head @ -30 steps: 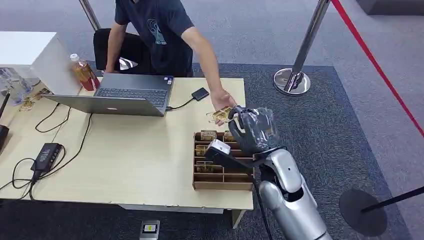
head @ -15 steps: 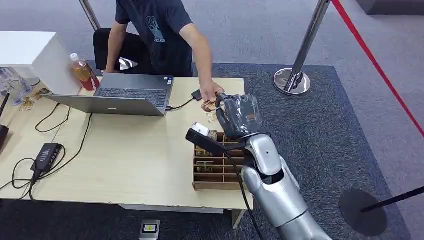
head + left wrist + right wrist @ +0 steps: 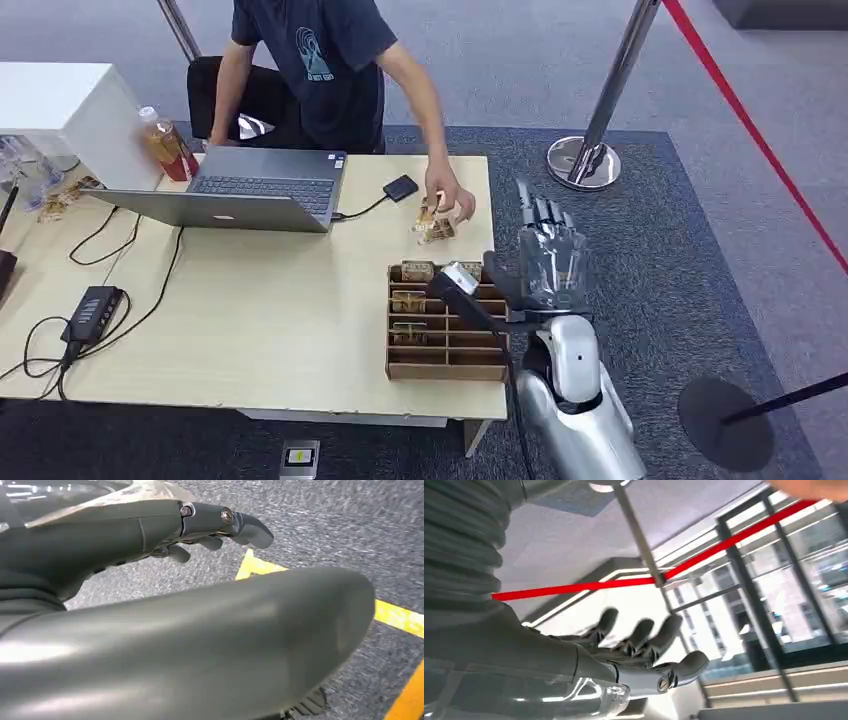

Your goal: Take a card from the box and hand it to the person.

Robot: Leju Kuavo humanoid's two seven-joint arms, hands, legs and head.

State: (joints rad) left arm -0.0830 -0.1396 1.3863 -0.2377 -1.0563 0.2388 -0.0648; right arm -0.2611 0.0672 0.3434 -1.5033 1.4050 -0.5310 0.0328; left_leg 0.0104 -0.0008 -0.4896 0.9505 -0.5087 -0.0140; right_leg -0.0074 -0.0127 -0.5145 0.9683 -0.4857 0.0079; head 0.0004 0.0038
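Since half a second ago your right hand (image 3: 548, 255) has pulled back from the person's hand (image 3: 445, 200) to the right of centre, beside the desk (image 3: 250, 330) edge; its fingers (image 3: 540, 215) are spread and hold nothing. The card (image 3: 432, 222) is now with the person, pinched just above the desk near top centre, beyond the box (image 3: 440, 345). Your left hand (image 3: 150, 525) hangs over the carpet, fingers loosely curled, released.

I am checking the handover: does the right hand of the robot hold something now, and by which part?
The right hand holds nothing; its fingers are spread. The small tan card is in the person's hand, gripped at its upper edge.
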